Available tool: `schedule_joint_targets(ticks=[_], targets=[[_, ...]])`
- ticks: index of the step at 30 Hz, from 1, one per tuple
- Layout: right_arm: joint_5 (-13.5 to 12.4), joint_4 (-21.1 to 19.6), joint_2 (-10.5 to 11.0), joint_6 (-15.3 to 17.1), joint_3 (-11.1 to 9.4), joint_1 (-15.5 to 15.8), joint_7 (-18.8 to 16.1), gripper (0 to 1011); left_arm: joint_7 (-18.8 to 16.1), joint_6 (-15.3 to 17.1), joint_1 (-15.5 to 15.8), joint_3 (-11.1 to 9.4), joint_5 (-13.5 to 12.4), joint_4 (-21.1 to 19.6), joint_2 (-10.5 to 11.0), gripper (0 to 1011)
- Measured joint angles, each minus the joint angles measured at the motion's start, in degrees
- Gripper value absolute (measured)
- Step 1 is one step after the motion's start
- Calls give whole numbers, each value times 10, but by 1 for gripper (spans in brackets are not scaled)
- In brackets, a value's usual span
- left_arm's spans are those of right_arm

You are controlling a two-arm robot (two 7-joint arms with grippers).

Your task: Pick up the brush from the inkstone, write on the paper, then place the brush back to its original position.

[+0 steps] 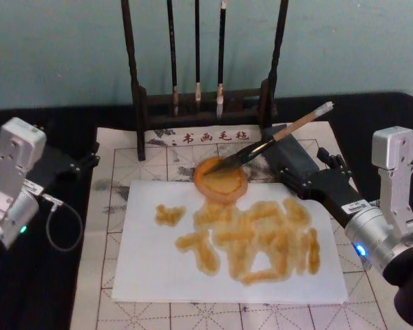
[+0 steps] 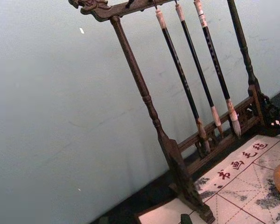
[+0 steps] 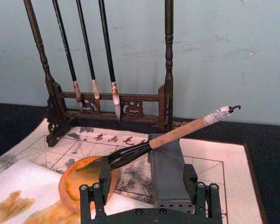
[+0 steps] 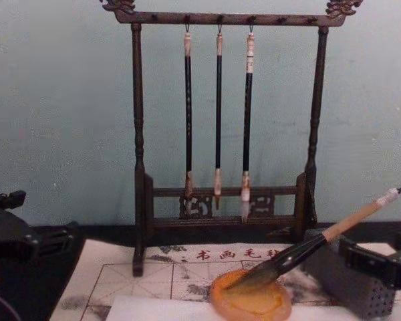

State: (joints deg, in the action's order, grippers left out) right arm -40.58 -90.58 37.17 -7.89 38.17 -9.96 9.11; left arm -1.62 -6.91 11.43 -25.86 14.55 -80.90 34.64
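The brush (image 1: 272,145) lies tilted, its dark tip in the round orange inkstone (image 1: 221,179) and its shaft propped on a grey block (image 1: 287,159). The same brush (image 3: 168,138) and inkstone (image 3: 77,179) show in the right wrist view and again, as brush (image 4: 321,242) and inkstone (image 4: 250,302), in the chest view. My right gripper (image 3: 149,198) is open just in front of the block, one finger on each side, holding nothing. It also appears as the right gripper (image 1: 316,172) from above. White paper (image 1: 144,278) carries several orange-brown strokes. My left gripper (image 1: 88,159) sits parked at the left.
A dark wooden rack (image 1: 136,89) with three thin black-handled brushes (image 4: 218,120) stands at the back, against a pale wall. A gridded felt mat (image 1: 117,155) lies under the paper on the black table. A loose cable (image 1: 58,220) loops beside the left arm.
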Motion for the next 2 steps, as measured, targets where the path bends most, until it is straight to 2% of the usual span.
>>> schedule_joint_targets(ticks=[2], targets=[[0,0,0,0,0,0,0,1000,0,0,0,0,0,0,0,1001]])
